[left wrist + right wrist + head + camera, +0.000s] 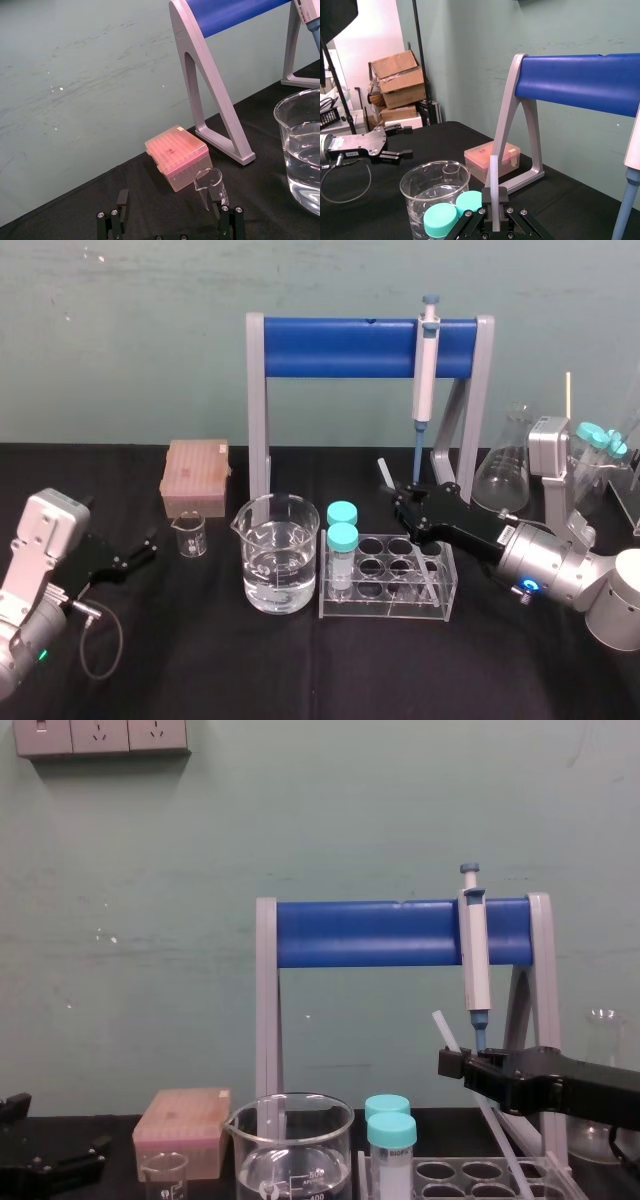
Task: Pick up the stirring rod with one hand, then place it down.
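Note:
The stirring rod (386, 472) is a thin whitish stick, and my right gripper (397, 502) is shut on it above the tube rack, in front of the pipette stand. In the chest view the rod (442, 1027) slants: a short end sticks up past the right gripper (452, 1063) and the long part runs down behind it to the right. The right wrist view has the rod (493, 180) rising straight from between the black fingers (503, 196). My left gripper (150, 545) rests open at the left of the table, its fingers (122, 200) spread before the small beaker.
A large beaker of water (280, 560) stands centre. Beside it is a clear tube rack (440, 615) with two teal-capped tubes (342, 540). A small beaker (189, 536) and pink tip box (195, 475) sit left. The pipette (427, 360) hangs on the blue stand (340, 347); a flask (503, 475) stands right.

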Controlling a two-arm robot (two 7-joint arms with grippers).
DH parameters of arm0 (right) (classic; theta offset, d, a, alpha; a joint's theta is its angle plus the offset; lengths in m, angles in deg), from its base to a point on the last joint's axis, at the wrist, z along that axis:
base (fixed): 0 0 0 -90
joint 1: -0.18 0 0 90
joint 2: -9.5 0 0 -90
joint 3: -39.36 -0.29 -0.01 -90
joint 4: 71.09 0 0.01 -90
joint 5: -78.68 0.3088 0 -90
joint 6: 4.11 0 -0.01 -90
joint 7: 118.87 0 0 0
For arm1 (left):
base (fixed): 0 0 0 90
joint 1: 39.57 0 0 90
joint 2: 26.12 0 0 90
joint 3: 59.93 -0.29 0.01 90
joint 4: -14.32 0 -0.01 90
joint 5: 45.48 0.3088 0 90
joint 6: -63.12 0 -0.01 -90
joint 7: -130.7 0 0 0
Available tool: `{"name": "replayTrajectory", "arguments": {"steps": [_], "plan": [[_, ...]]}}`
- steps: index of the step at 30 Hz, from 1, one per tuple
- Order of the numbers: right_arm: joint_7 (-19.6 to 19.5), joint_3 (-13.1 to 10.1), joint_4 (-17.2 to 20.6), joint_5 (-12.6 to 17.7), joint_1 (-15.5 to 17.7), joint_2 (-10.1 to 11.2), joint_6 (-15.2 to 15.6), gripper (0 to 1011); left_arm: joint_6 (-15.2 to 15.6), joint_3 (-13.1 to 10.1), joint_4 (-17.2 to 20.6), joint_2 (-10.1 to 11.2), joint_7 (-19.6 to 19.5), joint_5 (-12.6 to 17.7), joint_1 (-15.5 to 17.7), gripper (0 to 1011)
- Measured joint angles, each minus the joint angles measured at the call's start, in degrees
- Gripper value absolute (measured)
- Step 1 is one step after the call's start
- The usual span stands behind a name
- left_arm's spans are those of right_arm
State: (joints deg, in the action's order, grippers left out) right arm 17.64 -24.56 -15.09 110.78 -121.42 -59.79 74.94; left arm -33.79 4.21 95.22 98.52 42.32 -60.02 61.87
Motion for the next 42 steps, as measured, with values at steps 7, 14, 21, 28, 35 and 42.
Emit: {"name": "replayTrajectory", "arguments": {"steps": [7, 14, 21, 28, 35, 42], "plan": [[0.0, 0.0, 0.0, 0.0, 0.0, 0.0, 0.0, 69, 0.0, 0.0, 0.0, 0.0, 0.0, 0.0, 0.0, 1000], [-0.1, 0.0, 0.1, 0.0, 0.0, 0.0, 0.0, 272, 0.0, 0.0, 0.0, 0.0, 0.0, 0.0, 0.0, 1000], [-0.1, 0.0, 0.1, 0.0, 0.0, 0.0, 0.0, 474, 0.0, 0.0, 0.0, 0.0, 0.0, 0.0, 0.0, 1000], [-0.1, 0.0, 0.1, 0.0, 0.0, 0.0, 0.0, 715, 0.0, 0.0, 0.0, 0.0, 0.0, 0.0, 0.0, 1000], [-0.1, 0.0, 0.1, 0.0, 0.0, 0.0, 0.0, 898, 0.0, 0.0, 0.0, 0.0, 0.0, 0.0, 0.0, 1000], [-0.2, 0.0, 0.2, -0.1, 0.0, 0.0, -0.1, 1000, 0.0, 0.0, 0.0, 0.0, 0.0, 0.0, 0.0, 1000]]}}
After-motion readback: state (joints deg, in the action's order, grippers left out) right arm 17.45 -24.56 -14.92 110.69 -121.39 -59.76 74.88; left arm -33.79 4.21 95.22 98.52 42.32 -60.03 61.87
